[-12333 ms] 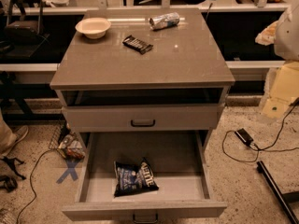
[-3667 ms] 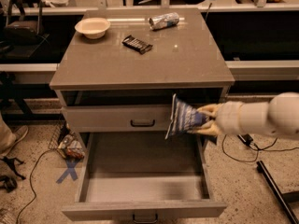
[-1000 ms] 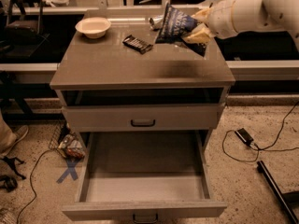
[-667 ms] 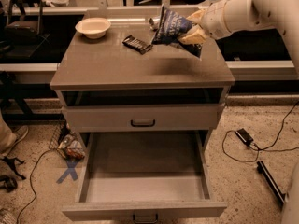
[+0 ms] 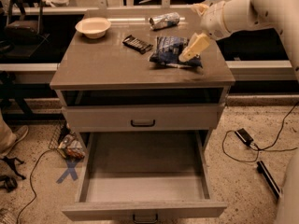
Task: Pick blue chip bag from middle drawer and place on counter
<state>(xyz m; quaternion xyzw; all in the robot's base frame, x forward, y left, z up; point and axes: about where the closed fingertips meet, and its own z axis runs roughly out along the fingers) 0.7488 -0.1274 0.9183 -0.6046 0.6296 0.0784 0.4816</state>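
Note:
The blue chip bag point(image 5: 168, 50) lies flat on the counter point(image 5: 107, 64), right of centre. My gripper point(image 5: 192, 31) is over the bag's right end, reaching in from the upper right. It looks open: one pale finger point(image 5: 195, 45) rests over the bag and the other points up and away from it. The middle drawer point(image 5: 145, 171) is pulled out below, and its pale floor is bare.
On the counter are a white bowl point(image 5: 93, 27) at the back left, a small black ridged bar point(image 5: 138, 44) just left of the bag, and a silvery can point(image 5: 164, 20) lying at the back. The top drawer point(image 5: 142, 118) is closed. Cables and a charger point(image 5: 244, 136) lie on the floor at the right.
The bag was held tilted above the back of the counter; now it lies flat on the counter and my gripper has opened over it.

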